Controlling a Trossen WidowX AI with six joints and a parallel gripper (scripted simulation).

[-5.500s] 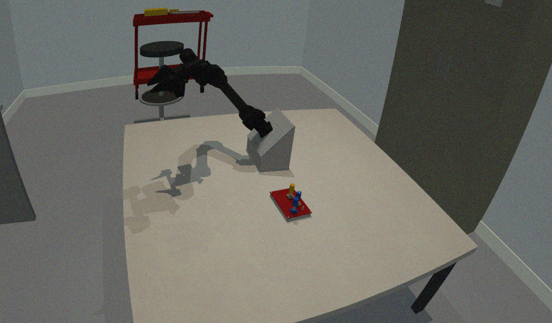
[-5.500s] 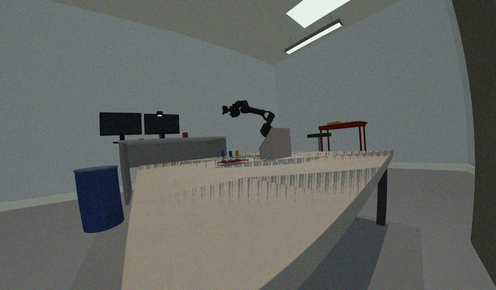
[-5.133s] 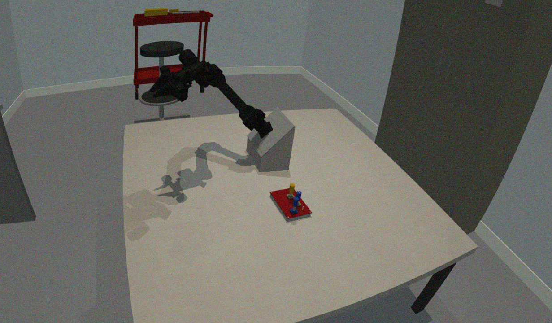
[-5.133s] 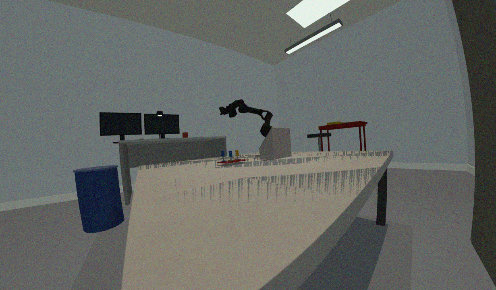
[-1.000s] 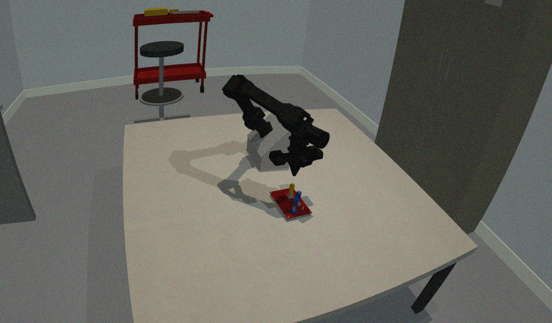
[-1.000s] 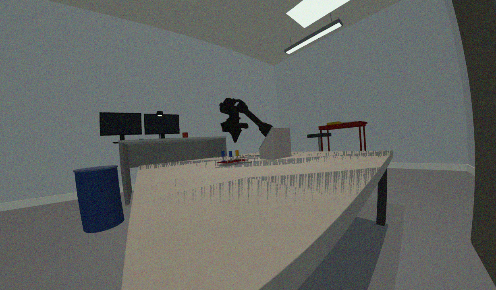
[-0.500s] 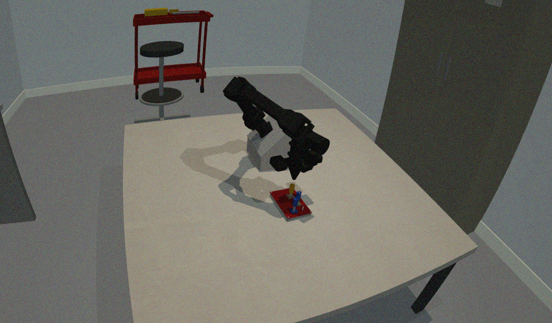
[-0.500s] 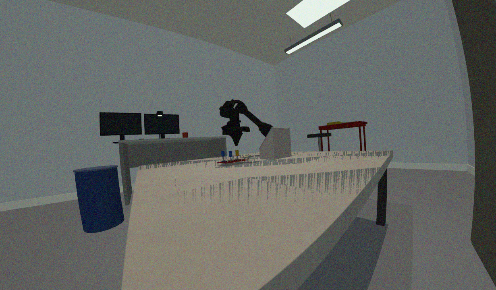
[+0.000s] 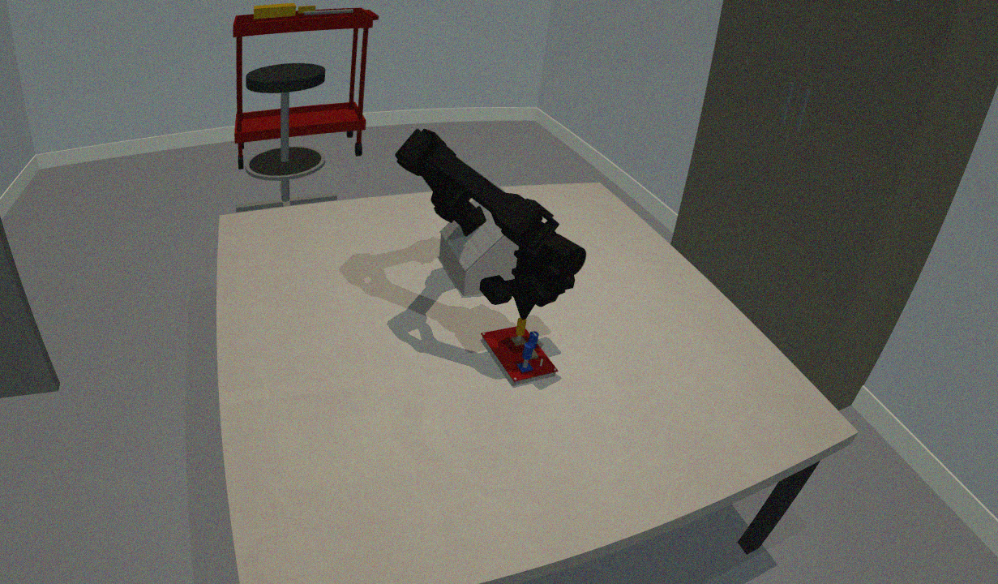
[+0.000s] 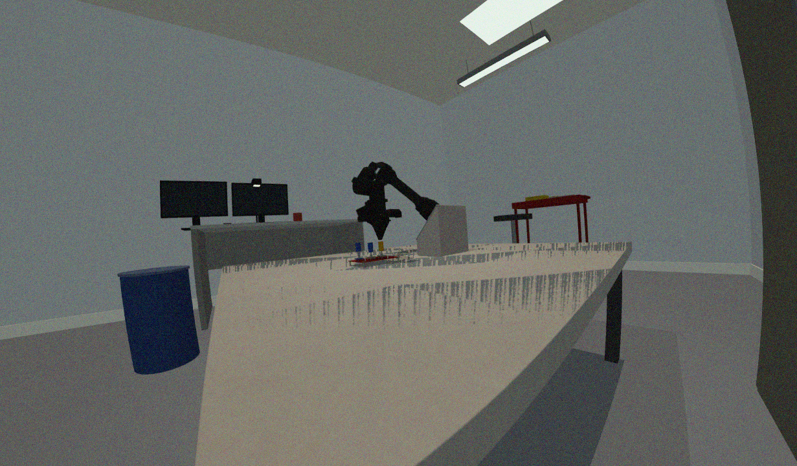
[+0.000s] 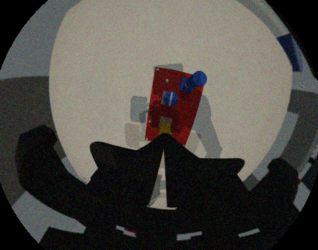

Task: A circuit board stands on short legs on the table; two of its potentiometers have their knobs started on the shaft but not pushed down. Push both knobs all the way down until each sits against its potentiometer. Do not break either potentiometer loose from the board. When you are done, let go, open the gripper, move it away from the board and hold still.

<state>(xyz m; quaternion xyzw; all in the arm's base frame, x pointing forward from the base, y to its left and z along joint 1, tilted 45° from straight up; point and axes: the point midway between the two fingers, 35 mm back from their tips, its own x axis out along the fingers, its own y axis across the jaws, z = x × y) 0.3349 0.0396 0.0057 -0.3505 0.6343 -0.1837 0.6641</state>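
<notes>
The red circuit board (image 9: pixel 499 345) (image 10: pixel 366 260) (image 11: pixel 187 114) stands on the table. A yellow knob (image 9: pixel 520 328) (image 10: pixel 381 246) (image 11: pixel 165 128) stands upright over a grey potentiometer at the board's end nearer the arm base. A blue knob (image 9: pixel 528 352) (image 11: pixel 198 79) stands over a blue potentiometer (image 9: pixel 524 368) (image 11: pixel 184 84), with grey shaft showing below it. Another blue knob (image 9: pixel 533 337) (image 11: pixel 170 98), slotted on top, stands over a grey potentiometer. My gripper (image 9: pixel 522 317) (image 10: pixel 380 238) (image 11: pixel 164 136) is shut and empty, pointing down, its tips just above the yellow knob; contact is unclear.
The grey arm base (image 9: pixel 487 261) (image 10: pixel 452 230) stands on the table (image 9: pixel 357 465) (image 10: pixel 308 393) behind the board. Both blue knobs rise beside the yellow one. A small pin (image 11: pixel 166 80) stands on the board near the slotted blue knob.
</notes>
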